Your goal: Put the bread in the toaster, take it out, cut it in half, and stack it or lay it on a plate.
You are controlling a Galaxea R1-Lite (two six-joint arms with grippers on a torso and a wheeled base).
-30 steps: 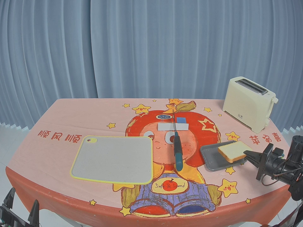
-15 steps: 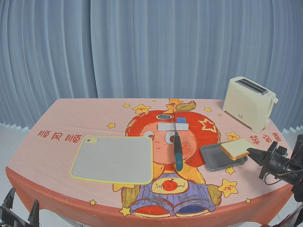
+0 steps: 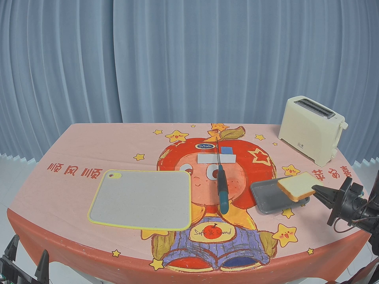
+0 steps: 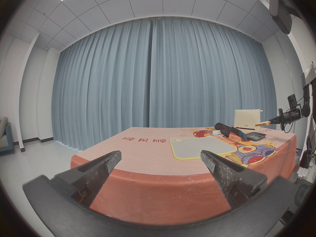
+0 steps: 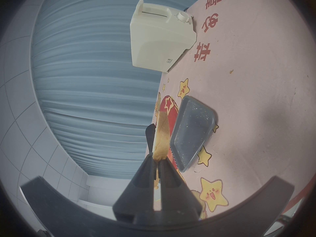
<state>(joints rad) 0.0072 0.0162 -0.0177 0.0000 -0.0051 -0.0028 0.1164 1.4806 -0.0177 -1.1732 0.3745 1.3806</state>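
Holding the bread (image 3: pixel 297 185) by one edge in the right gripper (image 3: pixel 317 189), fingers closed thin on the crust. Held in the air just above the tray (image 3: pixel 265 197) ahead of the fingertips, toaster (image 3: pixel 310 130) farther beyond. Left gripper (image 4: pixel 160 155) spread wide, gripping nothing, well apart from the bread.

even bright overhead light, soft shadows, strong fisheye edge bending

Desk (image 3: pixel 79 146) draped in pink-orange cloth (image 3: pixel 130 139): cartoon apple-headed figure at centre, yellow stars scattered, red characters near left and right edges. White strip (image 3: pixel 207 159) and small blue square (image 3: pixel 226 150) just beside each other, mid-desk toward far edge. Pleated blue-grey curtain (image 3: pixel 177 52) behind far edge. Tiled ceiling (image 4: pixel 158 0), pale floor (image 4: pixel 33 162).
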